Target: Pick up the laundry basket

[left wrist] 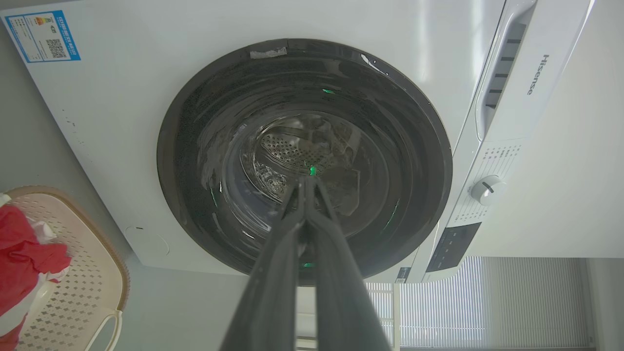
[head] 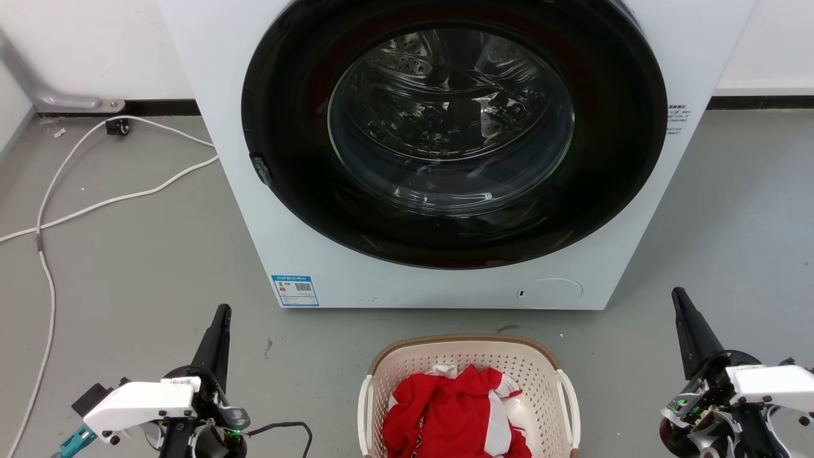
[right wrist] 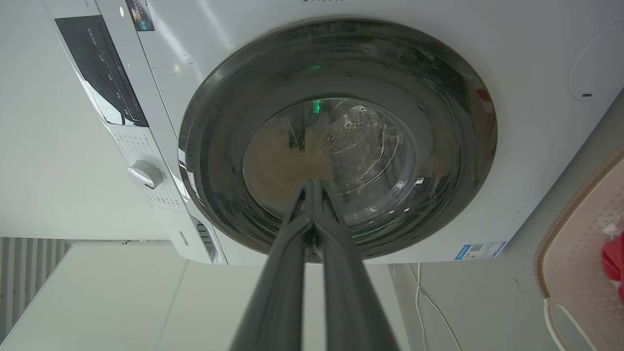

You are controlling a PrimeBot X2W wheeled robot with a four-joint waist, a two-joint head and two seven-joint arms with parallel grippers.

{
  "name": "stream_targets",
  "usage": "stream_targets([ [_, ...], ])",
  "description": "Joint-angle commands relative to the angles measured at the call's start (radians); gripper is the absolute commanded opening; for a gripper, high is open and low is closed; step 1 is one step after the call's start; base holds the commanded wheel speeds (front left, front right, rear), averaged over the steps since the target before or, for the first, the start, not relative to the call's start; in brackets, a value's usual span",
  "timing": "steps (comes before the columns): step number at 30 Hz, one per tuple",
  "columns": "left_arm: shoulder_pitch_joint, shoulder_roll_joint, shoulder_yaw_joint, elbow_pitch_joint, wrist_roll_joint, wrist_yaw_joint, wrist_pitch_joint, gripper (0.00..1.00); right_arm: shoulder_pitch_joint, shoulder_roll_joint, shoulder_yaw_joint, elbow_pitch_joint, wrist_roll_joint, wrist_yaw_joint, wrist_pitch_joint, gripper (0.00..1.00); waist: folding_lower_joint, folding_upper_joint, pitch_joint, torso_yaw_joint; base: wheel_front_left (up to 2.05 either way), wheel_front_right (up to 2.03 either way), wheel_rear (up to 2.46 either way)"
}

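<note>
ITEM: cream perforated plastic laundry basket point(head: 412, 366), brown-rimmed, red garment point(head: 445, 410) inside, on grey floor point(head: 159, 267) before white washing machine point(head: 213, 95) | left gripper point(head: 222, 313), right gripper point(head: 679, 298): fingers pressed together, empty, well clear of basket | STATUS: judged unstarted; reach, grasp, lift outstanding.

Occlusions and frame cut-offs

In the head view the bottom edge of the frame cuts off the laundry basket point(head: 540, 369), near rim out of sight; the red garment point(head: 445, 413) hides its floor. The top edge crops the washing machine point(head: 267, 254). Print on the blue label point(head: 294, 290) is too small to read. The left wrist view crops the basket at the left edge, the right wrist view at the right edge.
</note>
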Motion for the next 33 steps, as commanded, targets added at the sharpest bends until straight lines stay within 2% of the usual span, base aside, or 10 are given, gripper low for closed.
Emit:
stream_targets([
  [1, -0.011, -0.001, 0.003, 0.001, 0.004, -0.003, 0.004, 0.0, -0.012, 0.004, 0.0, 0.001, -0.002, 0.0, 0.002, 0.0, 0.0, 0.0, 0.0, 0.0, 0.0, 0.0, 0.0],
  [28, -0.011, -0.001, 0.003, 0.001, 0.004, -0.003, 0.004, 0.0, -0.012, 0.004, 0.0, 0.001, -0.002, 0.0, 0.001, 0.0, 0.0, 0.0, 0.0, 0.0, 0.0, 0.0, 0.0],
  [29, 0.0, 0.0, 0.0, 0.001, 0.0, 0.0, 0.0, 1.0, 0.0, 0.0, 0.0, 0.001, 0.0, 0.0, 0.0, 1.0, 0.0, 0.0, 0.0, 0.0, 0.0, 0.0, 0.0],
  [33, 0.012, -0.003, -0.01, 0.014, -0.002, 0.0, -0.008, 1.0, 0.015, 0.001, 0.004, 0.011, 0.0, 0.0, -0.008, 1.0, 0.0, 0.0, 0.0, 0.0, 0.0, 0.0, 0.0],
])
